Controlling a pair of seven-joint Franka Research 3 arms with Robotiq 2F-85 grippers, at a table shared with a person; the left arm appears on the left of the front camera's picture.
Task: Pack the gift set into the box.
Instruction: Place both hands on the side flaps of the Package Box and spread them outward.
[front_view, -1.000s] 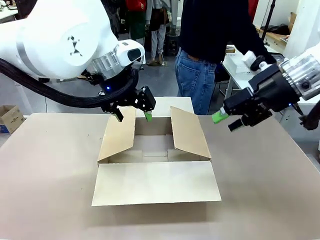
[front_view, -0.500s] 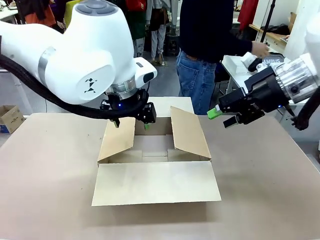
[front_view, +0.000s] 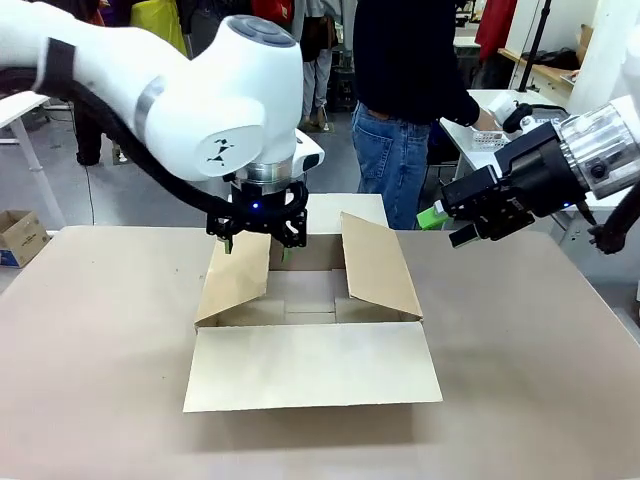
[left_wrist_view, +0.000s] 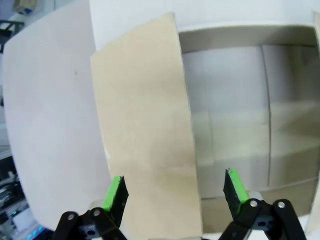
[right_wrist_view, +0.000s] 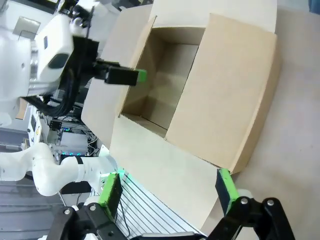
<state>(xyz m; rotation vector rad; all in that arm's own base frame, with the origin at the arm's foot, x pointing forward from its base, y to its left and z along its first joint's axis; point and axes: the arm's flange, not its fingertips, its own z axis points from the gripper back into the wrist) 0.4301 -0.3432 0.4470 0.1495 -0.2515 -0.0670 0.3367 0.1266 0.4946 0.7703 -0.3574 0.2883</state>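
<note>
Cardboard, plain brown and corrugated, forms the box (front_view: 310, 365), a shallow rectangle standing open at the middle of the matte tan desk (front_view: 100, 330). Taking the box as the dial, its 6 o'clock flap sticks out above the desk, the 9 and 3 o'clock flaps stand raised at a slant, and the 12 o'clock flap lies back, pale and partly hidden behind the others.

The left end effector (front_view: 255, 245) hangs at 11 o'clock, over the far end of the 9 o'clock flap, fingers spread and gripping nothing. In its wrist view (left_wrist_view: 175, 190) the smooth face of that flap (left_wrist_view: 145, 140) runs up past the green pads (left_wrist_view: 116, 192), with the creased floor of the box beside it. Whether a pad touches the cardboard cannot be told.

The right end effector (front_view: 447, 224) hovers at 2 o'clock, off the box's far right corner, released and empty. Its own view (right_wrist_view: 168, 192) looks past the spread fingers onto the box (right_wrist_view: 235, 85) well beyond.

The gift set (front_view: 488, 139) sits on a white side table (front_view: 458, 130) at 2 o'clock, beyond the desk. Its pale perforated tray is largely covered by the right arm's black wrist, and its contents are hard to make out. A person's hand (front_view: 487, 120) rests just above it.
</note>
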